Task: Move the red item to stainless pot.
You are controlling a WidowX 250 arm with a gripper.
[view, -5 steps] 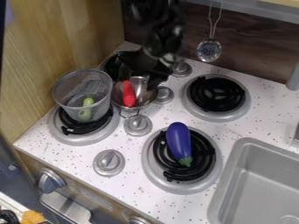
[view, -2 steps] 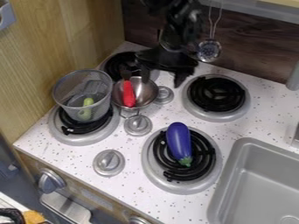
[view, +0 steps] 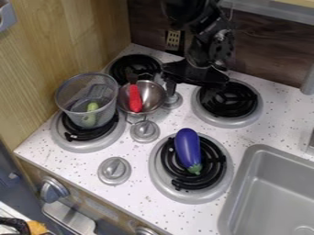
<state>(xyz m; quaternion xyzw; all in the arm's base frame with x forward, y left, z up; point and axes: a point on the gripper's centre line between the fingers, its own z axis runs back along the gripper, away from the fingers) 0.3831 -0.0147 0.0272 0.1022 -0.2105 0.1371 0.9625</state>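
Beside the wooden wall [view: 61,36], a speckled counter [view: 138,190] surrounds a grey sink [view: 279,193].

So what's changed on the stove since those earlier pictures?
The gripper has moved rightward in the view, away from over the metal pot, and now hangs by the back right burner, fingers apart. The red item stayed in the pot, and the pot stayed put. The eggplant and the mesh basket haven't moved either.

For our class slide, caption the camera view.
Red item inside the round stainless pot, purple toy eggplant on a black burner.
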